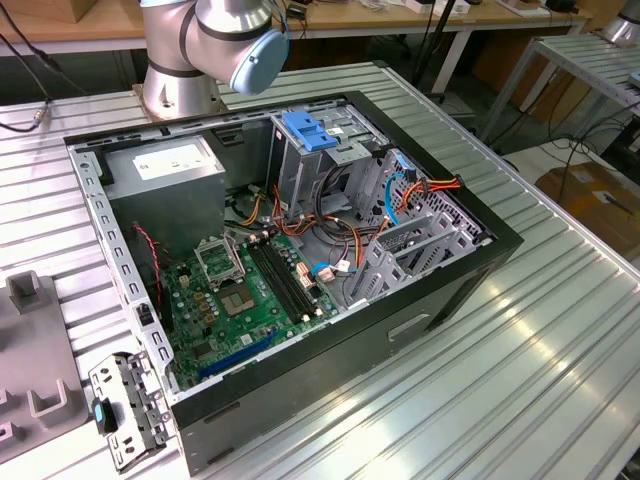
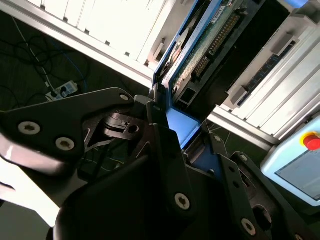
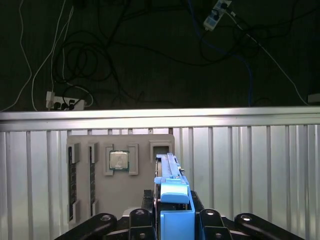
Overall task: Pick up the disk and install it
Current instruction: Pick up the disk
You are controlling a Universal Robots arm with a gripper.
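Blue plastic rails frame the disk [image 3: 172,200], which we see clamped on edge between the black fingers [image 2: 162,137] of the gripper [image 3: 175,217]. Its green circuit board shows in the second wrist view. Beyond it, in the first wrist view, a grey tray [image 3: 120,195] carrying a processor chip [image 3: 118,160] lies on the ribbed aluminium table [image 3: 250,165]. In the exterior view the open computer case [image 1: 440,290] rests on ribbed metal too, its motherboard [image 1: 250,290] exposed, near the base of the arm [image 1: 215,40].
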